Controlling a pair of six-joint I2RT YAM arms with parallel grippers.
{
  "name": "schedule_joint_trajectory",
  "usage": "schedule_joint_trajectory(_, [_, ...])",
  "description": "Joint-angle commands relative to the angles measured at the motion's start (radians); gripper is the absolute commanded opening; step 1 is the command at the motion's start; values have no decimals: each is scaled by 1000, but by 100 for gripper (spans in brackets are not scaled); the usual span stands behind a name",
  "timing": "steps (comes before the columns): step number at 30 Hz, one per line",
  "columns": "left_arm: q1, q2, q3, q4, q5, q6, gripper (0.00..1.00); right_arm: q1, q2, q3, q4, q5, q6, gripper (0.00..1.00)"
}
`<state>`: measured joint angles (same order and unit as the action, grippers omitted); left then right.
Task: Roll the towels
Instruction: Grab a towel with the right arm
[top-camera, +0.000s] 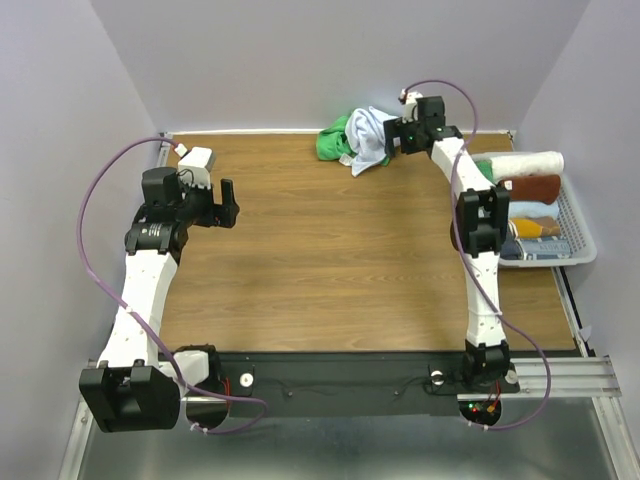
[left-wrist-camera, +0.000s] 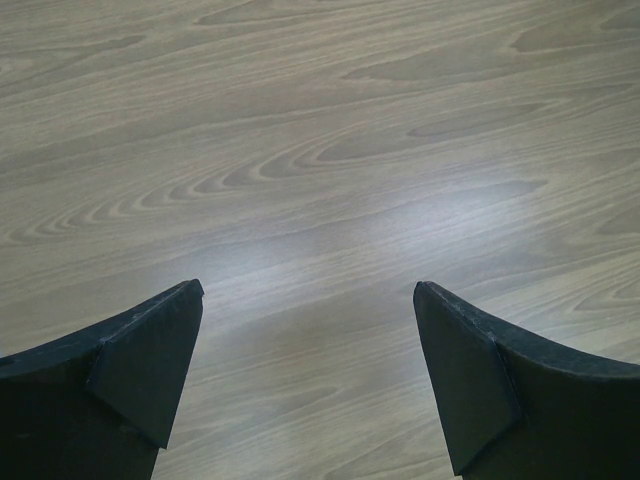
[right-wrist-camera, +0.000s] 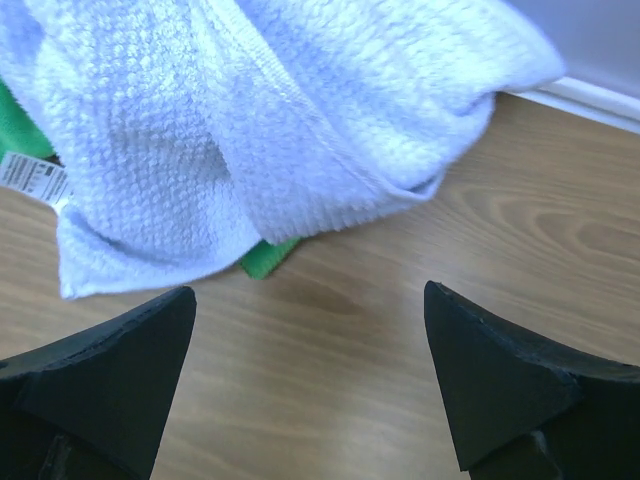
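top external: white towel (top-camera: 368, 140) heaped on green towel (top-camera: 332, 143) at the far edge of the table (top-camera: 330, 250), right of centre.
right gripper (right-wrist-camera: 310, 300): jaws wide apart, holding nothing, just beside the white towel on its right.
label (right-wrist-camera: 30, 178): at a corner of the white towel.
left gripper (left-wrist-camera: 308, 290): jaws wide apart over bare wood, left side, well apart from the towels.
basket (top-camera: 583, 228): right edge, rolled towels (top-camera: 528, 187) inside.

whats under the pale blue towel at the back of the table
The green towel lies partly under the pale blue towel, showing past its left side. The rest of the green cloth, and anything else beneath, is covered.
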<state>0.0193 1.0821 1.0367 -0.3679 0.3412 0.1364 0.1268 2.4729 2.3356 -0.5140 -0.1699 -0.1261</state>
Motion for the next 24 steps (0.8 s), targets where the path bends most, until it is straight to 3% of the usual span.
schedule_joint_trajectory(1, [-4,-4,-1,-11,2,-9,99,14,43,5,239,131,51,100])
schedule_joint_trajectory(6, [-4,-8,6,-31,-10,-4,99,23,132,37,383,295,94,99])
schedule_joint_trajectory(8, [-4,-8,6,-32,-19,-1,99,27,142,37,403,284,89,98])
schedule_joint_trajectory(11, [-4,-2,10,-34,-30,2,99,31,139,36,437,222,82,71])
schedule_joint_trajectory(12, [-4,1,14,-34,-30,2,99,34,136,34,445,215,77,49])
schedule_joint_trajectory(14, [-4,4,17,-34,-30,-3,99,34,124,36,480,205,71,32])
schedule_joint_trajectory(15, [-4,9,25,-34,-28,-11,99,37,107,41,489,196,68,15])
schedule_joint_trajectory(17, [-4,10,32,-37,-19,-18,99,36,80,39,499,175,75,1])
schedule_joint_trajectory(24, [-4,-5,42,-23,-5,-34,99,37,-188,-71,496,11,118,1])
